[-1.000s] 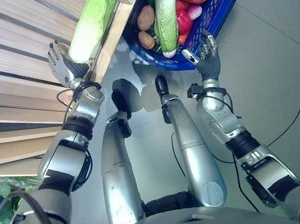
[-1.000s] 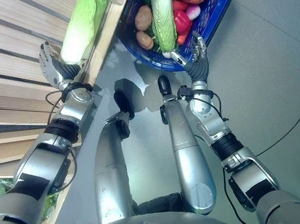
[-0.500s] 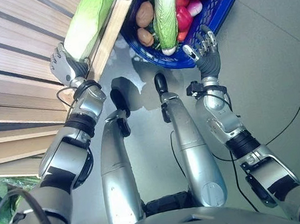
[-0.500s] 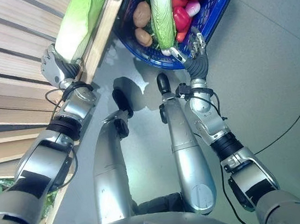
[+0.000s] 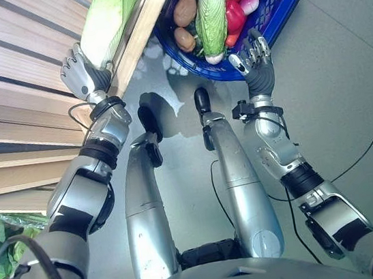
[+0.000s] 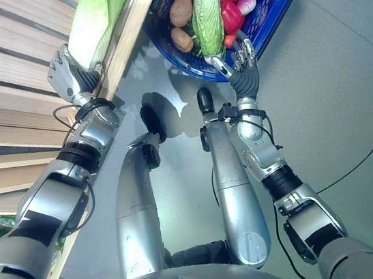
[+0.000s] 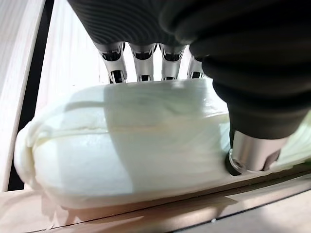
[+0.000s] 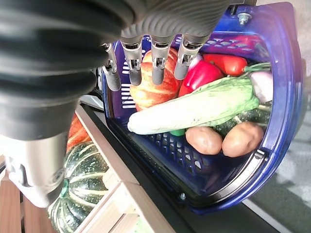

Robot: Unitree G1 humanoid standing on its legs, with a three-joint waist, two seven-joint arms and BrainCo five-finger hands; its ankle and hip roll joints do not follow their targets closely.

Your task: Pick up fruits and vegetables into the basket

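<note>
Left hand [image 5: 80, 74] wraps cabbage [image 5: 110, 19] on wooden shelf [image 5: 19, 72]: fingers behind, thumb in front. Right hand [image 5: 253, 55] spread loose, holding nothing, just beside blue basket [image 5: 272, 8] rim.

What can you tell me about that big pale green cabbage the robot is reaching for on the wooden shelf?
The cabbage is a long napa type, pale green with a creamy white stem end. It lies on its side on the wooden slatted shelf, close to its edge. The left hand grips its white end, fingers over one side and thumb on the other.
</note>
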